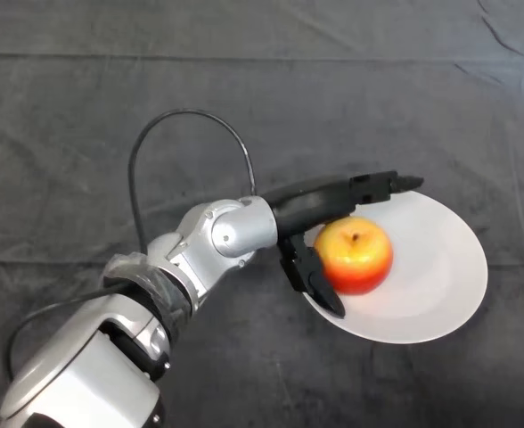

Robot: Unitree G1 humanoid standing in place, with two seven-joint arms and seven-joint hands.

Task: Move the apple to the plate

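**On the plate, apple between parted fingers**

On the desk (84,116), draped in dark cloth, the silver-grey left arm (155,285) reaches in from the lower left toward the right of centre. Next in size, a white plate (440,276) lies flat on the cloth at the right. The black left hand (302,214) hangs over the plate's left rim, its fingers (369,189) stretched straight past the far side of the fruit and its thumb (314,276) down the near side, spread wide around it. Whether they touch it cannot be told. The red-and-yellow apple (356,254) sits upright on the plate's left half, stem upward.
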